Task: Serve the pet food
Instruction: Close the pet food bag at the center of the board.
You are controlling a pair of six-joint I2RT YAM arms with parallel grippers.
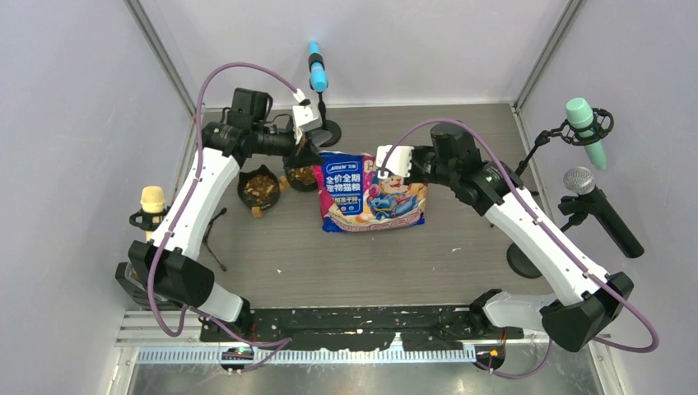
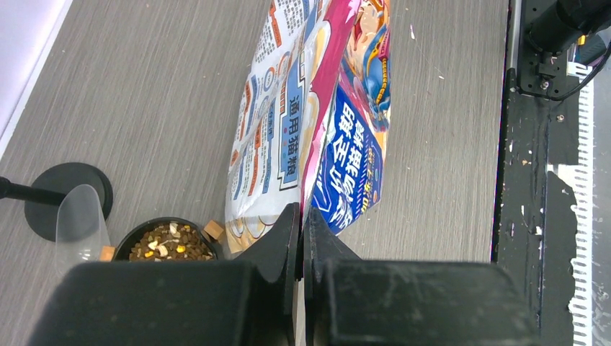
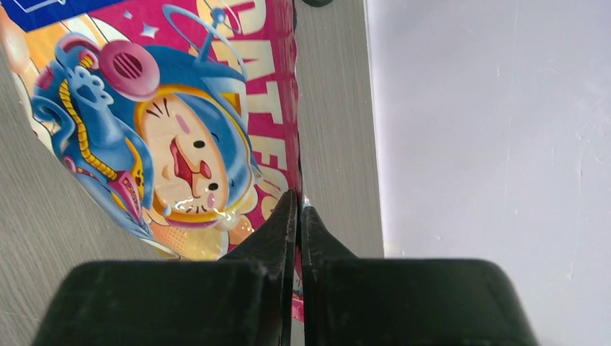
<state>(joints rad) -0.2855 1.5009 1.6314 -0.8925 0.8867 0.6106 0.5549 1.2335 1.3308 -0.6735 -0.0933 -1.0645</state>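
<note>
The left gripper (image 2: 302, 216) is closed, and its two fingers press together on the pink edge of the printed bag (image 1: 374, 197), at the bag's far left corner. The right gripper (image 3: 298, 205) is also closed and pinches the same pink edge at the other corner; in the right wrist view the edge runs down between its fingers. The bag is in the middle of the grey surface (image 1: 288, 263), between the two arms, with its printed front turned to the top camera. I cannot tell if its bottom touches the surface.

The pet food (image 2: 171, 244) is in a black bowl (image 2: 137, 232) just beside the bag, on the left arm's side: small brown pellets mixed with some pale and yellow ones. In the top view a second black bowl (image 1: 241, 188), further from the bag and next to the first one, also holds pellets. A clear scoop (image 2: 78, 216) is just beside the first bowl, in front of a round stand base (image 2: 50, 187)
</note>
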